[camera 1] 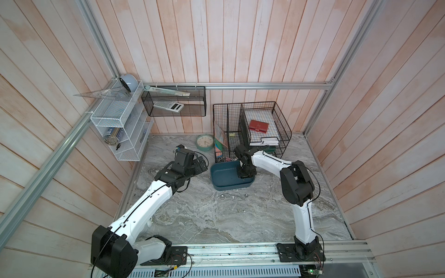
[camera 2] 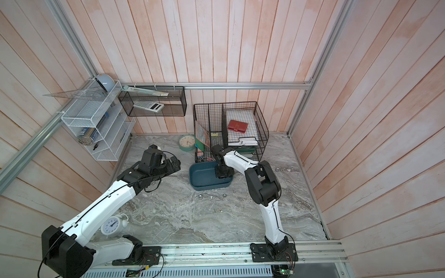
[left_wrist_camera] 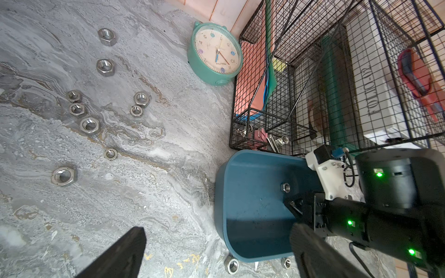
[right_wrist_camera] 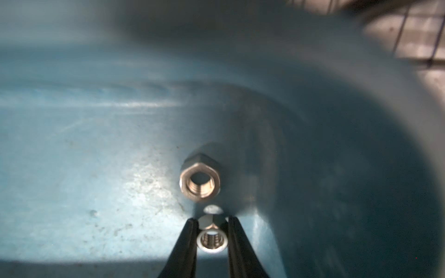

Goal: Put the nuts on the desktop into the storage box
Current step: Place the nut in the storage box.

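Note:
The teal-blue storage box (camera 1: 224, 177) lies on the grey marble desktop (camera 1: 216, 221), just in front of the wire organiser. My right gripper (right_wrist_camera: 212, 225) reaches down into the box (right_wrist_camera: 96, 144), shut on a small silver nut (right_wrist_camera: 212, 243) just above the floor. Another nut (right_wrist_camera: 199, 181) lies on the box floor beside it. My left gripper (left_wrist_camera: 219, 231) hovers open and empty to the left of the box (left_wrist_camera: 252, 204). Several nuts (left_wrist_camera: 89, 124) are scattered on the desktop by it. Two nuts (camera 1: 222, 197) (camera 1: 246, 195) lie at the box's near wall.
A black wire organiser (camera 1: 250, 130) with papers stands right behind the box. A round green clock (camera 1: 204, 142) lies at the back. A white alarm clock (camera 2: 113, 223) sits under the left arm. Wire shelves (camera 1: 120, 125) hang on the left wall.

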Available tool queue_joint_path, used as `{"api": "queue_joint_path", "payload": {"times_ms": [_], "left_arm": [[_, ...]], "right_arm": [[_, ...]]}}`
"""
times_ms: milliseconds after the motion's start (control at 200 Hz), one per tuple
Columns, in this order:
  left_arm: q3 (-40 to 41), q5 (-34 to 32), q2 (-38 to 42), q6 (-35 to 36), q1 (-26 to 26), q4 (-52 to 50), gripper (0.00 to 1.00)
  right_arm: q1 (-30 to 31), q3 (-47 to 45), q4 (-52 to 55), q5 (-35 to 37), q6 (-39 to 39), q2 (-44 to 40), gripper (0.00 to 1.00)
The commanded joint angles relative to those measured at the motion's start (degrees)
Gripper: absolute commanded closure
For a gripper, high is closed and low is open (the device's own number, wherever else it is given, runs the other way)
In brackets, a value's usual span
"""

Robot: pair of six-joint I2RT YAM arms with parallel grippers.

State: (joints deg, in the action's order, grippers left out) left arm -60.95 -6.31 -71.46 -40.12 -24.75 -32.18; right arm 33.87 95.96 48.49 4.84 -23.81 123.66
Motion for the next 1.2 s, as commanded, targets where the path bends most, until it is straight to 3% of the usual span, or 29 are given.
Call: {"api": "queue_joint_path", "payload": {"times_ms": [0,160,295,705,935,1195], "left_arm": [[-0.2,0.2,0.1,0.4,0.3,0.3,0.00],[-0.8,0.4,-0.5,0.9,0.3,-0.1,0.00],[-1.6,1.2,-1.5,1.2,0.4,-0.2,0.00],[-4.7,5.2,-5.7,3.2,0.2,1.5,0.00],[-7.5,8.9,-9.9,4.2,-1.1,3.0,0.00],[-11.4,10.9,-14.7,4.7,-3.0,3.4,0.00]], "right_arm": [[-0.2,2.1,1.4,0.6,0.7,1.6,0.73],[-0.1,2.7,1.8,0.9,0.9,-0.3,0.50],[-0.1,3.6,3.3,1.3,0.9,-2.2,0.45],[-2.5,-1.6,4.1,5.6,-1.7,-15.1,0.13],[-7.1,-8.7,3.0,7.0,-4.0,-23.1,0.05],[-12.7,-18.3,1.1,8.1,-5.6,-30.1,0.02]]}}
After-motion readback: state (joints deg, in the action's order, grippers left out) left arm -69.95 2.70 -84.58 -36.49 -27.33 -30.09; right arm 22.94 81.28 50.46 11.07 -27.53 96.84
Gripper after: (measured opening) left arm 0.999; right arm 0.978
